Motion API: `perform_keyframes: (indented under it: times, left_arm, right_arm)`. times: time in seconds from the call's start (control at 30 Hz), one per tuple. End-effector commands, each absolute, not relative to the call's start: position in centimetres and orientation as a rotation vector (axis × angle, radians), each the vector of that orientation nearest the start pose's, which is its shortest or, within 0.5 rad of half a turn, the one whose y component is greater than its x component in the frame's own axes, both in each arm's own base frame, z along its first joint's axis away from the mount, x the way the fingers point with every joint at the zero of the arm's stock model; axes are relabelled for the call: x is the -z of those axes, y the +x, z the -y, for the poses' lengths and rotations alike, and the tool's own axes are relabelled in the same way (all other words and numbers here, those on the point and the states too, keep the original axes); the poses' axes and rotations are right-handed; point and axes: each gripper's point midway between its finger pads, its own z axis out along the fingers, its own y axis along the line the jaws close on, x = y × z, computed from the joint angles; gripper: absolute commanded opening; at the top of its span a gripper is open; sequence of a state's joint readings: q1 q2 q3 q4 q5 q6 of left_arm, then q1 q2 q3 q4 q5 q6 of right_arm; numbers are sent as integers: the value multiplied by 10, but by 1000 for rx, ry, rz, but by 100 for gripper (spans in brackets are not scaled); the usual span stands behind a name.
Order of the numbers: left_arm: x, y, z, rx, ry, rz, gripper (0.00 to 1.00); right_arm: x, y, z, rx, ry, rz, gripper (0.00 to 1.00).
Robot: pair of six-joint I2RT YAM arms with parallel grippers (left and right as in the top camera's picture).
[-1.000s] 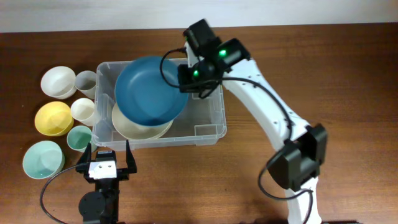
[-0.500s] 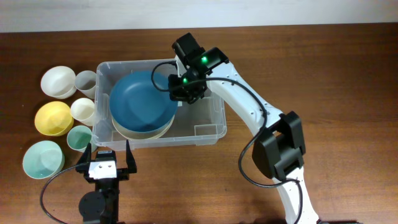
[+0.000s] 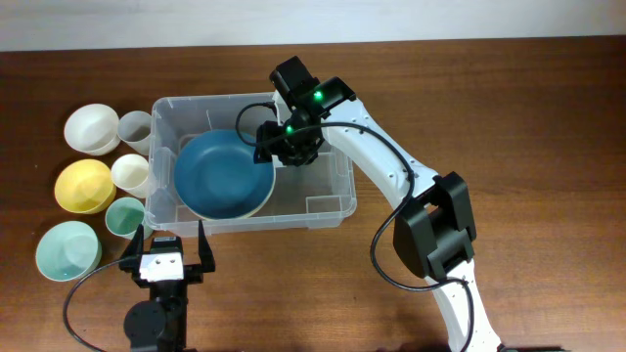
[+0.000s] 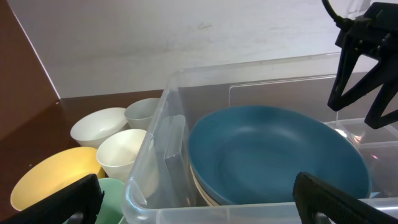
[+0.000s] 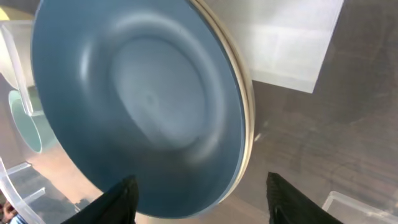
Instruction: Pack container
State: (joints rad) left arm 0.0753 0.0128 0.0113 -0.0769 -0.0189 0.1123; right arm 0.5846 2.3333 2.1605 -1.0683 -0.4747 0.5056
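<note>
Hovering over the container (image 3: pixel 249 227), the right pincer (image 5: pixel 202 186) gapes apart — blue plate (image 3: pixel 223 174) lies stacked on the cream plate (image 5: pixel 247 109), likely saving room.

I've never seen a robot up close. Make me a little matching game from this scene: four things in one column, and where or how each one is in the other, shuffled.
Things
1. blue plate
2. yellow bowl
3. right gripper
4. left gripper

Places or states
A. open, near the front edge of the table, outside the container
B. lying in the container
C. on the table, left of the container
D. open, over the blue plate's edge

Pairs: 1-B, 2-C, 3-D, 4-A
</note>
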Motion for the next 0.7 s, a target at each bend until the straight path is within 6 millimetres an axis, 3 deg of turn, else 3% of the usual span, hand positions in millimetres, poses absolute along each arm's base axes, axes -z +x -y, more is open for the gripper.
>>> perform_keyframes:
  times: [0.0, 0.1, 0.17, 0.3, 0.33, 0.4, 0.43, 0.47, 0.53, 0.6, 0.63, 0.67]
  left_arm:
    - [-156, 245, -24, -178, 22, -1655, 100]
    - [-156, 245, -24, -178, 22, -1654, 100]
    - [-156, 245, -24, -178, 22, -1654, 100]
    - [-156, 245, -24, -178, 22, -1655, 100]
    - [-156, 245, -24, -178, 22, -1655, 100]
    - [-156, 245, -24, -178, 22, -1655, 100]
    - [-156, 245, -24, -178, 22, -1655, 100]
    - [-156, 245, -24, -178, 22, -1655, 100]
    - [-156, 245, -24, -178, 22, -1655, 100]
    - [-156, 245, -24, -178, 22, -1655, 100]
    - [-156, 245, -24, -178, 22, -1655, 100]
    - [-156, 245, -24, -178, 22, -1655, 100]
  right_arm:
    - [-111, 392, -363, -900, -259, -2968, 61]
    - [-119, 397, -358, -882, -261, -2942, 61]
    - [-134, 404, -353, -864, -276, -2898, 61]
    - [-192, 422, -325, -717, -265, -2771, 61]
    - [-230, 431, -301, -588, -224, -2688, 62]
    - [-268, 440, -270, -458, -150, -2600, 72]
    - [-293, 444, -247, -378, -93, -2542, 88]
    - [-311, 445, -227, -319, -47, -2500, 99]
    - [-344, 445, -180, -196, 66, -2424, 99]
    - [-361, 442, -141, -112, 156, -2392, 99]
    - [-368, 439, -113, -55, 228, -2380, 99]
    - [-371, 432, -73, 15, 339, -2385, 99]
